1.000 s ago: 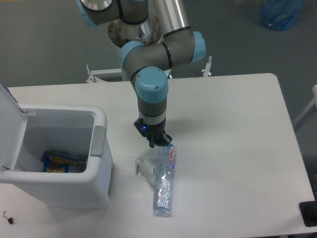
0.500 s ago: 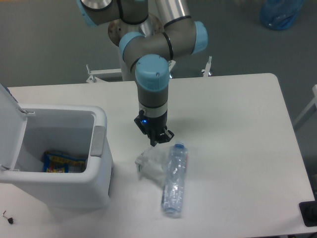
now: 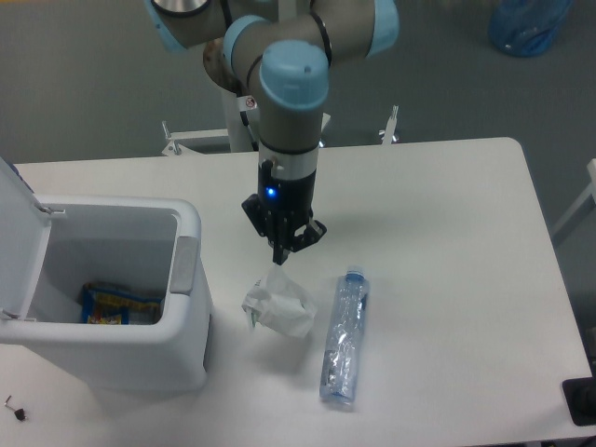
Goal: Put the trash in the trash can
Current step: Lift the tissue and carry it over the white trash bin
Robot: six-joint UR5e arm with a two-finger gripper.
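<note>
Crushed clear plastic bottle [image 3: 343, 341] with pale blue cap lies flat on the white tabletop [image 3: 447, 242], lower centre-right of frame, long axis nearly vertical in the picture, cap end toward the top. Not touched by anything.

Crumpled white paper tissue [image 3: 277, 304] sits just left of the bottle, near it but apart, at lower centre. A thin peak of the tissue rises from its top and runs up into the claw [image 3: 279, 258]. Claw fingers are drawn together on that peak; whether the bulk of the tissue is off the tabletop or resting on it cannot be told from this view.

White rectangular plastic bin [image 3: 191, 307] with rounded corners occupies the lower left, near the tissue but apart from it. Hinged lid [image 3: 17, 237] stands open at the far left edge of frame. Grey latch tab [image 3: 185, 265] on the bin wall facing the tissue. Inside, on the bin floor, a blue-yellow snack packet [image 3: 116, 304].

Grey arm with pale blue joint caps [image 3: 292, 88] comes down from top centre, wrist vertical, blue indicator light lit on the claw body.

Beyond the tabletop: grey floor, and a blue plastic bag [image 3: 529, 25] at upper right of frame.
</note>
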